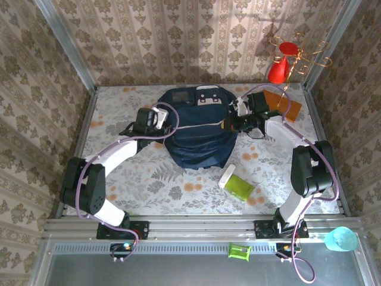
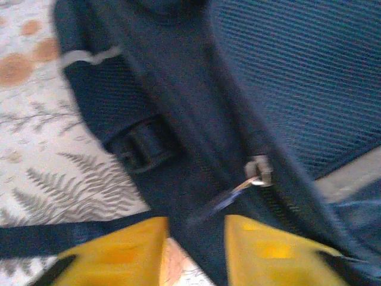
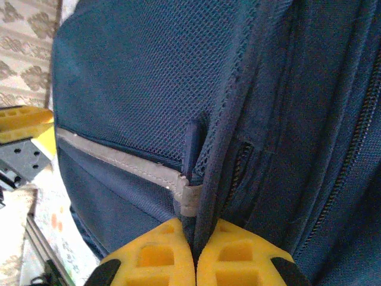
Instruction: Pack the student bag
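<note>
Your right end effector (image 3: 195,235) clamps a seam of the student bag (image 1: 196,137); the left end effector (image 2: 196,229) stands parted beside the zipper pull (image 2: 257,173), so closing off-line may pinch cloth instead.

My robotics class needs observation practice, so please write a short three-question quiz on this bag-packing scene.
1. True or false: the right gripper is shut on a fold of the student bag.
2. The jaws of the left gripper are: A) shut tight, B) apart, C) clamped on a bottle.
3. What colour is the packet lying between the bag and the arm bases?
Key: 1 true; 2 B; 3 green.
</note>
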`<state>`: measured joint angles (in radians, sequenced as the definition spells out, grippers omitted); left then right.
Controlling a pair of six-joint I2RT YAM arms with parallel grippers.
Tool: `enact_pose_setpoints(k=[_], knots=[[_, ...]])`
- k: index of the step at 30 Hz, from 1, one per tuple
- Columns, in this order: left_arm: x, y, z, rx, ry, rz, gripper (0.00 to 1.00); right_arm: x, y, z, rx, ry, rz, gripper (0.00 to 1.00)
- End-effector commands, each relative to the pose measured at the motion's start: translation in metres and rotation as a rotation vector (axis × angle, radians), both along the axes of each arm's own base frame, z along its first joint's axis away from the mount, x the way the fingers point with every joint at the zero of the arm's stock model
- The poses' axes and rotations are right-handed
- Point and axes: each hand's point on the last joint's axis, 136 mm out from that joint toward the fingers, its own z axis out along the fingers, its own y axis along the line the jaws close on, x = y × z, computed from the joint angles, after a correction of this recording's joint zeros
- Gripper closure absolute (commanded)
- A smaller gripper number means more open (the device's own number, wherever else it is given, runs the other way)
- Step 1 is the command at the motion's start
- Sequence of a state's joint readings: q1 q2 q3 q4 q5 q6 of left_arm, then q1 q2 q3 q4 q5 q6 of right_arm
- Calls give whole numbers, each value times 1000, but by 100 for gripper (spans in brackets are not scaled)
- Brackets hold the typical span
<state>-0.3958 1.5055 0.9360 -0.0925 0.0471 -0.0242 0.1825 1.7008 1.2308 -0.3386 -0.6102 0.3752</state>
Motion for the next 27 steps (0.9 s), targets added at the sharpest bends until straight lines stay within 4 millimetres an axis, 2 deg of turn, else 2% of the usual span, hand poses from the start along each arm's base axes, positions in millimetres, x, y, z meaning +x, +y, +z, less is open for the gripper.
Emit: enact_pose_setpoints(k=[1, 4, 6, 8, 11, 14, 17, 21, 24, 27], knots=[[-4, 16, 30, -10, -118, 39, 55, 4, 7, 43, 120, -91, -1, 92], [-13, -3, 58, -57, -220, -68, 46, 5, 13, 62, 182, -114, -1, 92], [-22, -28, 75, -54, -296, -204, 41, 6, 17, 72, 216, -125, -2, 91], [-36, -63, 83, -1, -370, -384, 33, 6, 20, 81, 254, -133, 1, 90], [-50, -103, 79, 140, -437, -607, 24, 6, 24, 88, 282, -138, 2, 90], [-45, -125, 70, 242, -442, -702, 22, 6, 26, 88, 279, -134, 5, 90], [-33, -138, 63, 302, -422, -737, 22, 6, 27, 84, 275, -125, 8, 91], [-23, -145, 49, 359, -383, -767, 25, 6, 28, 81, 270, -119, 14, 91], [-14, -143, 45, 391, -371, -746, 31, 6, 28, 79, 256, -116, 16, 91], [-11, -145, 47, 383, -373, -744, 43, 7, 28, 75, 244, -111, 19, 91]])
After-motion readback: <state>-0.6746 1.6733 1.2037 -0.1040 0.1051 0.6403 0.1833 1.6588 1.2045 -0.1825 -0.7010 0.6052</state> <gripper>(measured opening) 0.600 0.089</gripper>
